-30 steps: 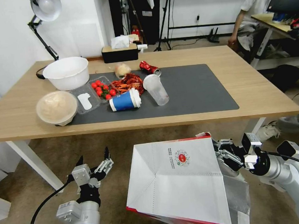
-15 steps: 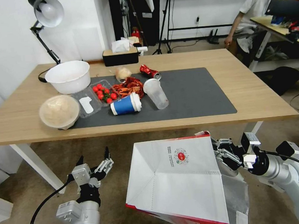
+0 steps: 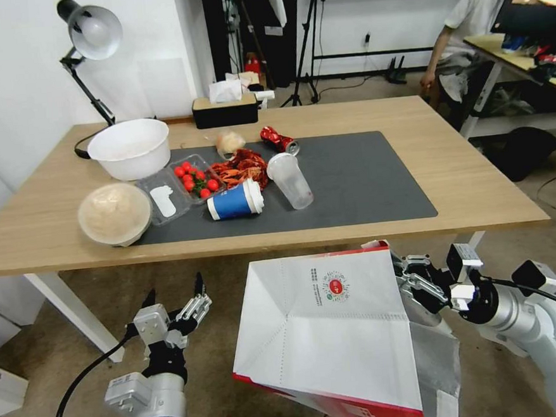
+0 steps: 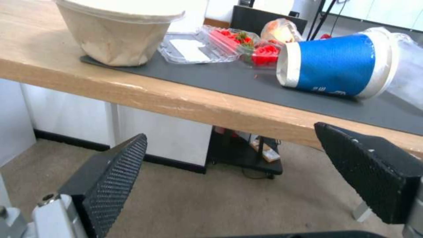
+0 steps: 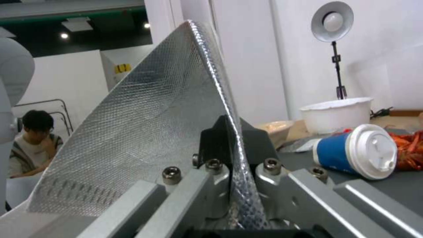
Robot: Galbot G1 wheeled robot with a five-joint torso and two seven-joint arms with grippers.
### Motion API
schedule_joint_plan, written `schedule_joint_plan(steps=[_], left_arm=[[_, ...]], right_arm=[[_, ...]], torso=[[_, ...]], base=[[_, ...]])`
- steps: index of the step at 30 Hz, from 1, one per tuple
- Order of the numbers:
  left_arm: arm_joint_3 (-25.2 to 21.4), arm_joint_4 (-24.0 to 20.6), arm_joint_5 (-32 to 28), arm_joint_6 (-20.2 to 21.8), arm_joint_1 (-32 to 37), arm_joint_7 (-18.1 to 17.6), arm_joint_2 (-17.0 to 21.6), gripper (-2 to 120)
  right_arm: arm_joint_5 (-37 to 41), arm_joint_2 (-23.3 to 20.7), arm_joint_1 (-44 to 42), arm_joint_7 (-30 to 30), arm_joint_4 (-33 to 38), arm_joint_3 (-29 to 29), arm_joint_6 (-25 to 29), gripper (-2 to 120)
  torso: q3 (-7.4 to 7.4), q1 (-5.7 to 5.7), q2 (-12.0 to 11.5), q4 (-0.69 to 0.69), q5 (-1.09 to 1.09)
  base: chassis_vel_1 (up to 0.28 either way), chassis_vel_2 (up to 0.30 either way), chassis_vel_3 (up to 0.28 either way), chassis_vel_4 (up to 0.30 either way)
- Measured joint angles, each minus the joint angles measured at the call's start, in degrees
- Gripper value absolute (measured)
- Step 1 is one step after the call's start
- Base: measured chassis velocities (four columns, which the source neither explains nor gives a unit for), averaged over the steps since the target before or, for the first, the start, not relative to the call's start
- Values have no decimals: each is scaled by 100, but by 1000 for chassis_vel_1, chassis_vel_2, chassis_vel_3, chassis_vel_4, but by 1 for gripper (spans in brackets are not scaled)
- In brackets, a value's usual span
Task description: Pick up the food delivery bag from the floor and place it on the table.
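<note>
- The right gripper point(image 3: 407, 282) is clamped on the foil-lined rim of the delivery bag point(image 3: 328, 332), holding it in the air, tipped, white panel facing up.
- The bag hangs off the floor point(image 3: 227, 390), in front of the near edge of the worktop point(image 3: 479, 182) and below its top.
- The left gripper point(image 3: 177, 304) waits low on the left, fingers point(image 4: 110, 178) spread apart and empty.
- A blue cup point(image 3: 234, 200) lies on its side on the grey mat point(image 3: 365, 177).

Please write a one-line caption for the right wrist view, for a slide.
Right gripper clamped on the foil-lined edge of the food delivery bag, with the tipped blue cup on the table beyond.
</note>
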Motion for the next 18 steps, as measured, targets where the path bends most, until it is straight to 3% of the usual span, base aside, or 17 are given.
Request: schedule_joint_plan(steps=[15,18], left_arm=[[-5,17,-43,17,-13,3,31,96],[-16,74,-11,-143,-11,7,26,98]], right_arm=[[12,-17,10,3,-24,21,-3,0],[13,-17,-11,13,-9,33,-39,0]], torso=[[226,176,402,0,0],[286,224,514,0,-1]], base=[[0,0,0,0],[0,0,0,0]])
